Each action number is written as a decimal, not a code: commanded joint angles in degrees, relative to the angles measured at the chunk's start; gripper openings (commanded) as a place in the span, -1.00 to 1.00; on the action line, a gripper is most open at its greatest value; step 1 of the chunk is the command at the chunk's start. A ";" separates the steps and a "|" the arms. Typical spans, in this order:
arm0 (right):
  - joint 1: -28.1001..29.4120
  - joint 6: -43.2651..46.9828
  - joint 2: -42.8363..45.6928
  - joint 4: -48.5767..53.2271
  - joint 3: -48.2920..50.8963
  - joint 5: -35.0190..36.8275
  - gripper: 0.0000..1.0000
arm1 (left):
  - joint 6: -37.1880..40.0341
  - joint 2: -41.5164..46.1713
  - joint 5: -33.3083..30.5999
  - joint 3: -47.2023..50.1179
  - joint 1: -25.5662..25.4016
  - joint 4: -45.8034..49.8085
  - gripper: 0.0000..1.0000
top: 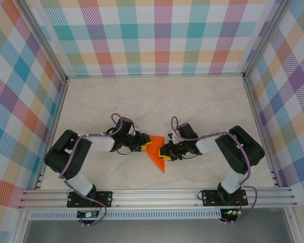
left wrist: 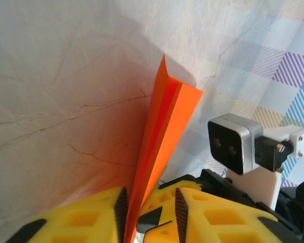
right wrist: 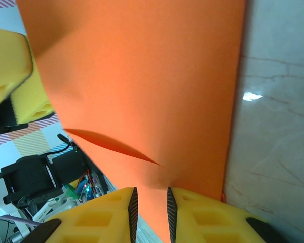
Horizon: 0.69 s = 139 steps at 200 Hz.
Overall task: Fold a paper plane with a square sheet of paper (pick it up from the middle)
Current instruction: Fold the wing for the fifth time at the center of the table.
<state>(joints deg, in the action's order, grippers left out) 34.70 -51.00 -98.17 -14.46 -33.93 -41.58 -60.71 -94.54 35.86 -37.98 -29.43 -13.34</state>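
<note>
Orange paper plane (top: 156, 151) is up at mid-table, caught between both arms! The right gripper (right wrist: 151, 212) has its yellow fingers pinched tight on one edge. The left gripper (left wrist: 149, 215) straddles the folded end with its fingers apart, the paper lying against one pad. Pale marbled table (top: 202, 101) underneath, checked walls (top: 162, 30) all round.

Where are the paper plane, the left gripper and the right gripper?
paper plane (top: 155, 152): top external view, on the middle of its orange body.
left gripper (left wrist: 150, 195): left wrist view, midway between its yellow fingertips.
right gripper (right wrist: 151, 195): right wrist view, midway between its yellow fingertips.
</note>
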 commanded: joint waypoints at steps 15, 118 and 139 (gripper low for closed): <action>-0.24 0.82 -0.90 5.00 -1.47 10.26 -0.44 | 3.48 0.50 -1.82 -2.09 0.60 4.60 -0.75; 4.28 10.44 27.08 20.68 -1.65 30.56 0.08 | 1.21 9.11 -14.66 0.12 0.60 12.41 -1.00; 11.58 15.99 28.53 18.37 -1.04 39.15 0.12 | 0.55 8.96 -14.84 -0.12 0.60 12.52 -1.00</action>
<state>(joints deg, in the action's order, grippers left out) 39.90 -42.76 -70.83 3.29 -36.07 -13.47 -59.13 -86.39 22.96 -38.79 -29.41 -2.87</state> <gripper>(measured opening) 0.549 0.038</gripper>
